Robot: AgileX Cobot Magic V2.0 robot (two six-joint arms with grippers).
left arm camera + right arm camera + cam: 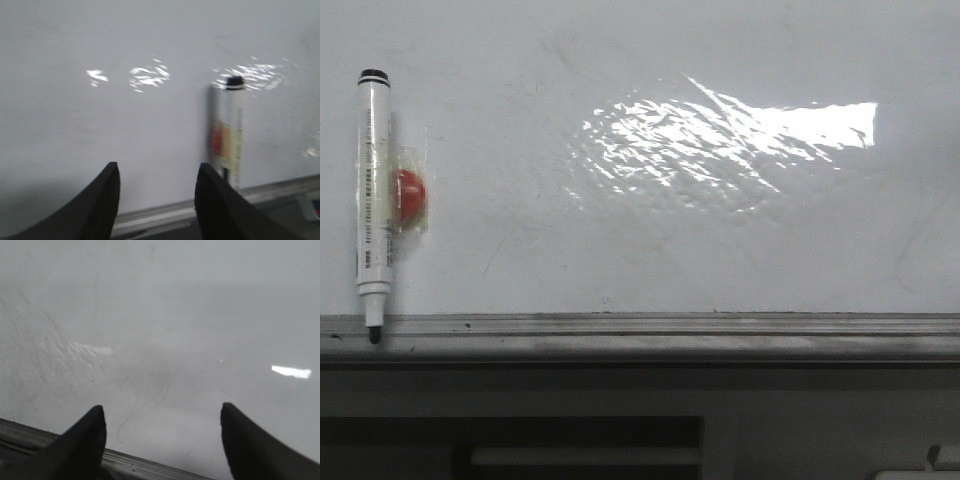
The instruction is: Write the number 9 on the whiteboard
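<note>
The whiteboard point(650, 240) fills the front view, glossy white with wrinkled film and a grey rail along its lower edge. No number 9 shows on it; only faint grey smudges and scratches. A white marker point(373, 200) with a black cap and black tip hangs upright at the board's left, held by a red magnet point(408, 195). In the left wrist view my left gripper point(157, 172) is open and empty, the marker point(231, 130) just beyond its right finger. My right gripper point(162, 415) is open and empty, facing the bare board point(200, 315).
A grey metal rail point(650, 325) runs along the board's bottom edge, also in the left wrist view point(165, 215) and right wrist view point(140, 462). Below it is a dark grey panel with slots point(520, 440). A bright glare patch point(720, 135) lies mid-board.
</note>
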